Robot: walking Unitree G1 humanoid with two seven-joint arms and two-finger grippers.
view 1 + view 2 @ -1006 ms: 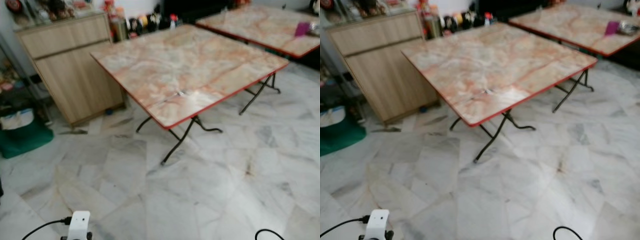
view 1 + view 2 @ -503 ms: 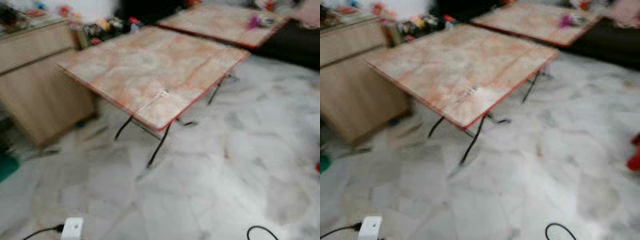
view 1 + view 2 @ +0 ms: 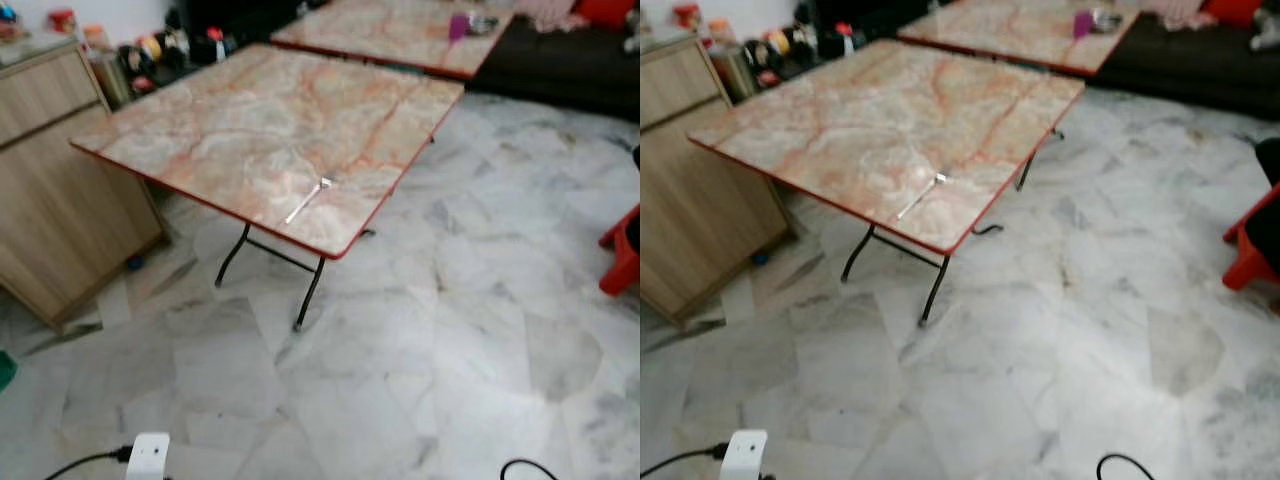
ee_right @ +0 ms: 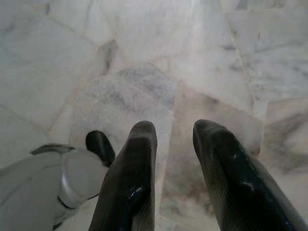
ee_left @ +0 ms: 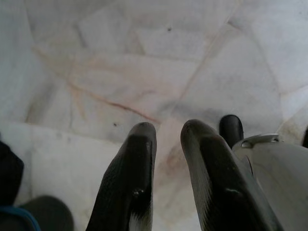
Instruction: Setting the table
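Note:
A folding table (image 3: pixel 200 120) with a marble-patterned top, a red rim and black legs stands ahead, slightly to the left. A silver utensil (image 3: pixel 307 200) lies alone near its front corner. A second table of the same kind (image 3: pixel 390 30) stands behind it and carries a purple cup (image 3: pixel 458 25) and a metal bowl (image 3: pixel 482 19). My left gripper (image 5: pixel 168 132) hangs over the marble floor, its fingers a little apart and holding nothing. My right gripper (image 4: pixel 174 130) hangs the same way, open over the floor.
A wooden cabinet (image 3: pixel 50 190) stands left of the near table, with bottles and small items (image 3: pixel 170 48) behind it. A dark sofa (image 3: pixel 570 70) runs along the back right. A red stool (image 3: pixel 622 262) sits at the right edge. A white piece and a black cable (image 3: pixel 525 468) low in view are parts of my own arms.
The whole picture has shifted left and sharpened, so the camera has turned right. The red stool and sofa have come into view. Nothing on the tables has moved.

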